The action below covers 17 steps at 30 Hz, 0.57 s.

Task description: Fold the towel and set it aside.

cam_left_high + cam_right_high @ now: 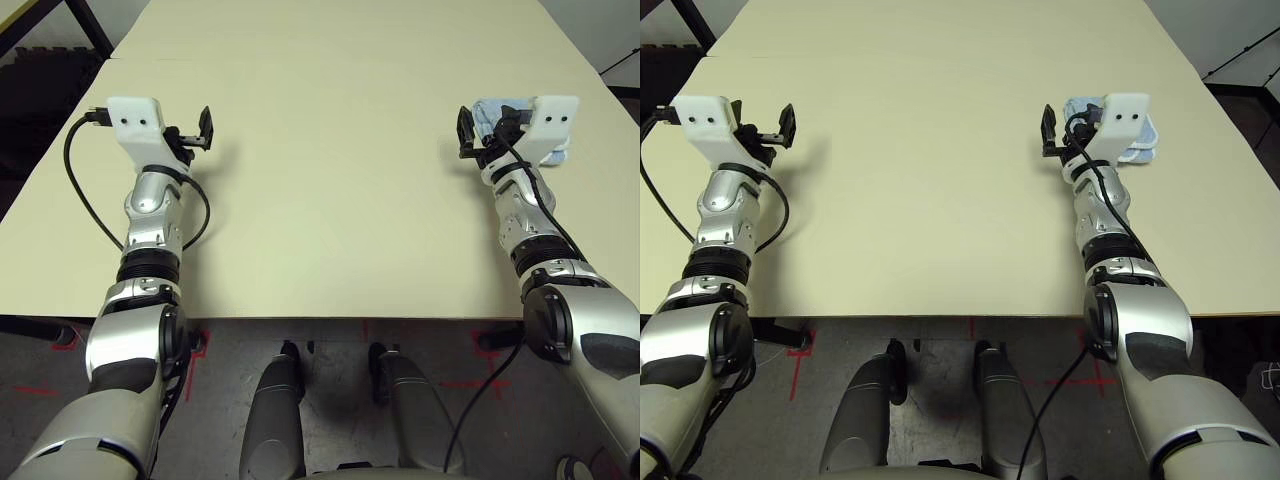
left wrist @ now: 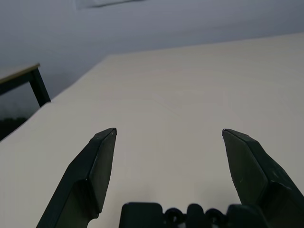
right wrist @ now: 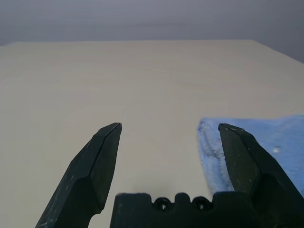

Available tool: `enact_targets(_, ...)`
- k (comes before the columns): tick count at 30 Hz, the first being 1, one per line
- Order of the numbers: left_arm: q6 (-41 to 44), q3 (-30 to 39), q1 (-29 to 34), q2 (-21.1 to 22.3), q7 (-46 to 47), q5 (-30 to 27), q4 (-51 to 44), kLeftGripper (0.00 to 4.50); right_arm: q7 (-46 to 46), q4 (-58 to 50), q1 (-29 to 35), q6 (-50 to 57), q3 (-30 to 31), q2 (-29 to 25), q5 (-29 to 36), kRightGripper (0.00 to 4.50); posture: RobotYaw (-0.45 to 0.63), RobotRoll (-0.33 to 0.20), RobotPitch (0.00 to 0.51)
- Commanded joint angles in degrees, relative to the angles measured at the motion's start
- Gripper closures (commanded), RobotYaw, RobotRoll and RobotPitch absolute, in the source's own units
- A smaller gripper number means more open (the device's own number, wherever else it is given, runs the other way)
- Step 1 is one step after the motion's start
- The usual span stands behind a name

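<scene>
Your towel [image 1: 1137, 140] lies in a small bundle near the table's right edge, partly hidden under the right gripper [image 3: 168, 130], which looks like a fold already done and set aside. Both pincers stand spread wide and hold nothing, the left gripper [image 2: 168, 135] well apart over bare tabletop, so you seem to be clearing off. The pale cream table [image 1: 330, 150] is matte and plain, with a grey wall beyond.
</scene>
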Motion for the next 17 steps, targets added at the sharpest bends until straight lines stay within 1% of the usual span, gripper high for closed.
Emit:
enact_targets(1, -0.2, 1.5, -0.2, 1.0, -1.9, -1.7, 2.9, 0.00, 2.3, 1.1, 0.4, -0.3, -1.8, -1.6, 0.7, 0.06, -0.08, 0.000, 0.179)
enact_targets(5, 0.5, 2.2, -0.4, 2.0, -3.1, -2.4, 4.3, 0.00, 2.8, 1.3, 0.7, 0.4, -2.8, -1.8, 0.8, 0.06, -0.09, 0.000, 0.177)
enact_targets(10, 0.7, 2.4, 0.1, 1.5, -5.2, -3.0, 3.8, 0.00, 2.1, 1.2, 0.6, 0.6, -3.5, -1.4, 0.4, 0.06, -0.09, 0.000, 0.179)
enact_targets(13, 0.0, 2.6, 0.3, 1.7, -4.9, -2.9, 3.7, 0.00, 0.1, 1.5, 0.6, 1.3, -4.6, -1.7, 1.0, 0.06, -0.09, 0.000, 0.179)
enact_targets(17, -0.2, 2.5, 0.4, 2.5, -4.3, -2.4, 3.8, 0.00, 0.2, 1.4, 1.0, 1.5, -4.8, -1.8, 0.7, 0.06, -0.09, 0.000, 0.173)
